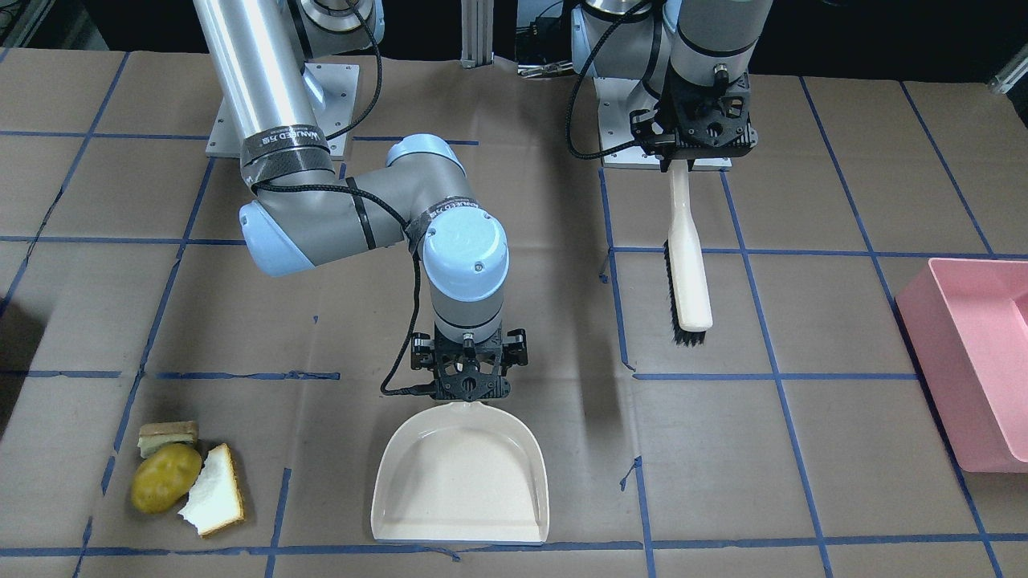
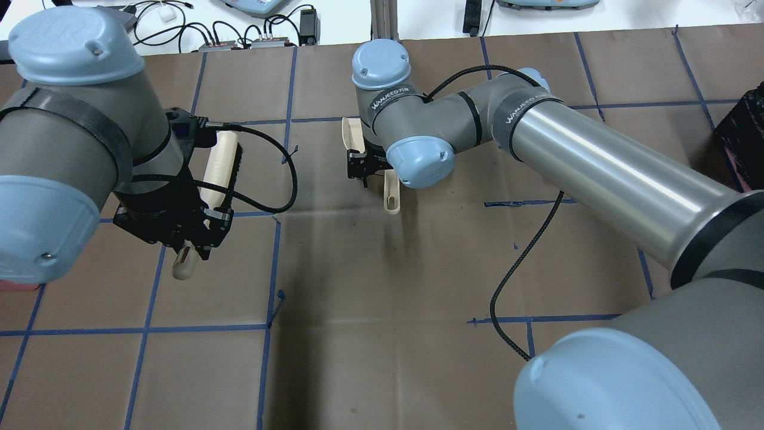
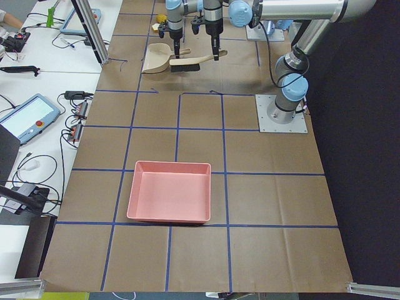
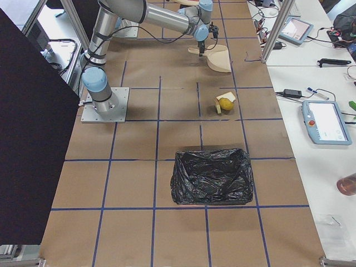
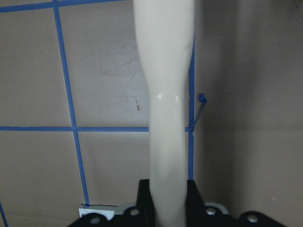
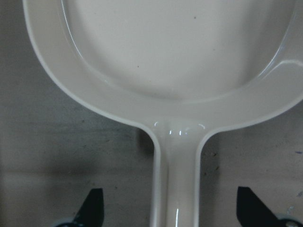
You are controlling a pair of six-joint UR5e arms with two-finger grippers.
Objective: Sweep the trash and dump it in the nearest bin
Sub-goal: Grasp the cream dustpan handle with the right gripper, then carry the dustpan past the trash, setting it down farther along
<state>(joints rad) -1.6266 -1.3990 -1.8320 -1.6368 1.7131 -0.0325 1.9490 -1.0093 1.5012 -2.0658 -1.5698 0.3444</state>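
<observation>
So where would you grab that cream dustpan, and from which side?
By its narrow handle, from above, at the end nearest the robot. The dustpan lies flat, its body wide and shallow, so only the handle fits between two fingers. The right gripper is open with a finger on each side of it.

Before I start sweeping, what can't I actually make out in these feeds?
- Food pieces: missing from the overhead view; the right arm covers that side.
- Dustpan: overhead, mostly hidden under the right arm's wrist.
- Pink bin: cut off by the front view's right edge.
- Black-lined bin: only a corner shows at the overhead view's right edge.
- Brush bristles: too small in the side views to tell whether they touch the table.
</observation>
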